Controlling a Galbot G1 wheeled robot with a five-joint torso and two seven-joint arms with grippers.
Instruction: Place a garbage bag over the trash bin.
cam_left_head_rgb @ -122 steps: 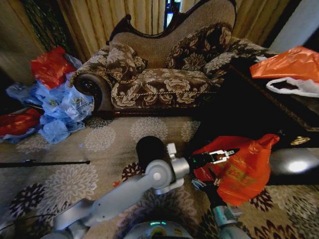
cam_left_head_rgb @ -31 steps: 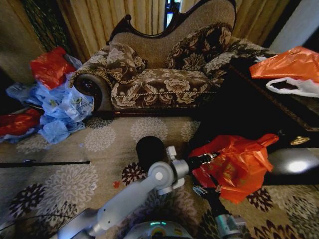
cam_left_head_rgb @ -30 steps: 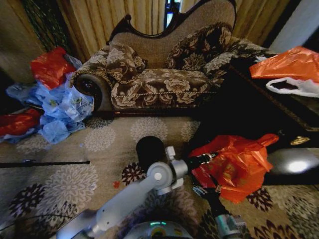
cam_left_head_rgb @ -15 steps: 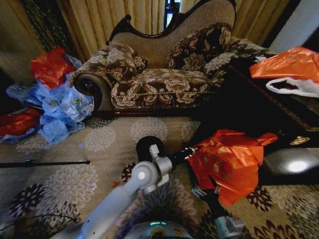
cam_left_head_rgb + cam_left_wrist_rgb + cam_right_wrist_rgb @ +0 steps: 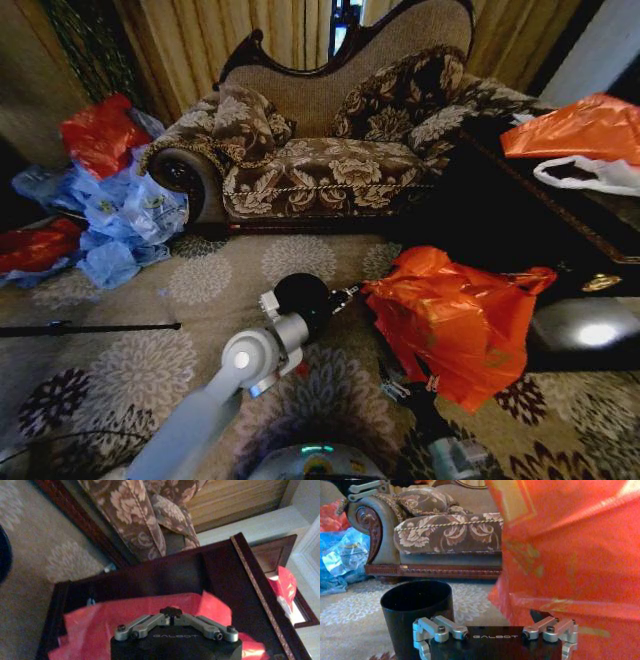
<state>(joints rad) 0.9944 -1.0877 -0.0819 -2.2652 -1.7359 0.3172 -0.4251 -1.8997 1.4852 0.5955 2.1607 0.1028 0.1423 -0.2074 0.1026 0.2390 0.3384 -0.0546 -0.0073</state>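
Note:
The garbage bag (image 5: 455, 315), glossy orange-red, hangs spread out just right of the trash bin (image 5: 303, 290), a small black cylinder on the carpet. My left gripper (image 5: 346, 294) reaches across in front of the bin's rim and is shut on the bag's left edge. In the left wrist view the closed fingers (image 5: 171, 611) sit against the red bag (image 5: 100, 630). My right gripper (image 5: 408, 385) is under the bag's lower part. In the right wrist view it (image 5: 494, 632) stands open, the bag (image 5: 570, 555) draped over one side and the bin (image 5: 417, 600) close on the other.
A patterned sofa (image 5: 320, 160) stands behind the bin. A dark wooden table (image 5: 500, 200) on the right carries an orange bundle (image 5: 585, 125) and a white bag. Blue bags (image 5: 120, 220) and red bags (image 5: 100, 130) are piled at left. A black rod (image 5: 90, 327) lies on the carpet.
My left gripper has pulled the bag's edge leftward to the bin's rim. The bag has lifted and spread wider. The right arm has barely moved.

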